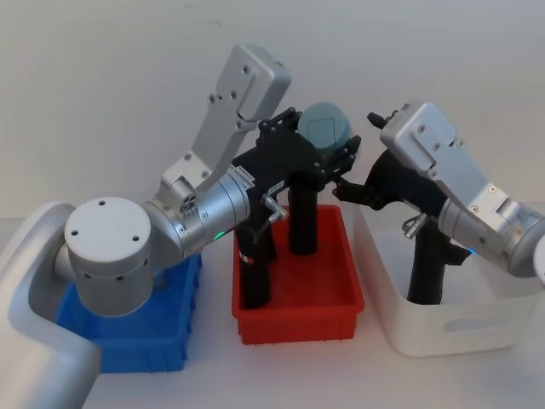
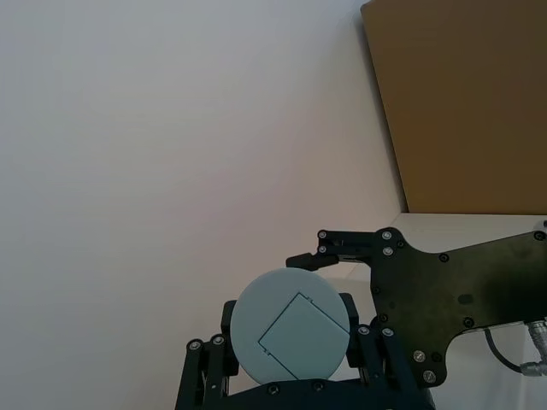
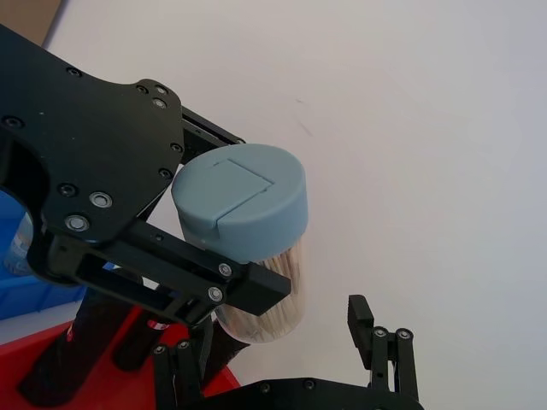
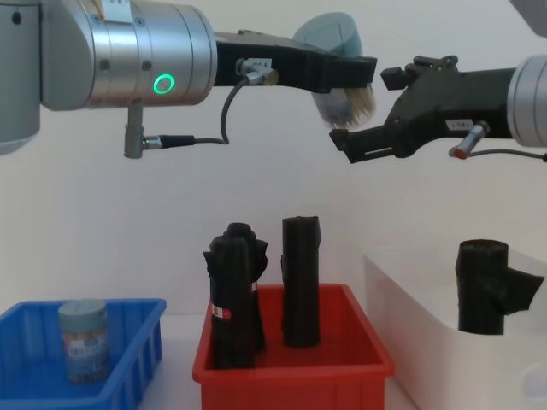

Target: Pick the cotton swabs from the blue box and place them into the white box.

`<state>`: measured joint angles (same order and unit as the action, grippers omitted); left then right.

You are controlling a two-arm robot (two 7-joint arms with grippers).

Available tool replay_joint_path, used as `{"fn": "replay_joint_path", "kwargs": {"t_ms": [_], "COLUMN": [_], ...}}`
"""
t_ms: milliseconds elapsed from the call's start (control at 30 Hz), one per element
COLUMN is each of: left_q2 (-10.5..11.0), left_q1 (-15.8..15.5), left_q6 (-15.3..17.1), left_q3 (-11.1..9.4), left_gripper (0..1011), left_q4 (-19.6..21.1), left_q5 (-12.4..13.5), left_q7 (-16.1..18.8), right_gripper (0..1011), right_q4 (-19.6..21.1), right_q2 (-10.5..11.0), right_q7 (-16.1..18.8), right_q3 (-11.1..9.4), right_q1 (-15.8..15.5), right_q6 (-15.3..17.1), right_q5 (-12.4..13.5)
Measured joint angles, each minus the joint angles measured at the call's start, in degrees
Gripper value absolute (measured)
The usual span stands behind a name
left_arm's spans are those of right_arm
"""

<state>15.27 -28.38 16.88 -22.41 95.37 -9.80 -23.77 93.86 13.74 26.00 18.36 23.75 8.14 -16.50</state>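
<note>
My left gripper is shut on a jar of cotton swabs, held high above the red bin with its grey-blue lid tilted up. My right gripper is open just to the right of the jar. One of its fingers shows below the jar. A second jar of cotton swabs stands upright in the blue box at the left. The white box sits at the right with a black roll inside.
The red bin stands between the blue box and the white box, with black wrapped rolls upright in it. My left arm's elbow hangs over the blue box in the head view.
</note>
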Motion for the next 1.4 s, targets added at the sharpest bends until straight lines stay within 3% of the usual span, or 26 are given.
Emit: {"fn": "replay_joint_path", "kwargs": {"t_ms": [500, 1267, 1400], "left_q2": [-0.19, -0.05, -0.05], "left_q1": [-0.32, -0.1, -0.09], "left_q6": [0.32, 0.44, 0.43], "left_q3": [-0.31, -0.57, -0.59], "left_gripper": [681, 681, 681], "left_q4": [-0.61, -0.49, -0.49], "left_q5": [-0.1, -0.6, -0.64], "left_q7": [-0.63, -0.46, -0.42], "right_gripper": [1002, 1002, 935], "right_q4": [0.45, -0.45, -0.54], "right_q2": [0.29, -0.58, -0.69], "right_q7": [1.98, 1.94, 1.92], "right_q3": [0.37, 1.19, 1.27], "right_q1": [0.36, 1.29, 1.41], "right_q6": [0.43, 0.8, 0.86], "right_q5": [-0.4, 0.03, 0.22]}}
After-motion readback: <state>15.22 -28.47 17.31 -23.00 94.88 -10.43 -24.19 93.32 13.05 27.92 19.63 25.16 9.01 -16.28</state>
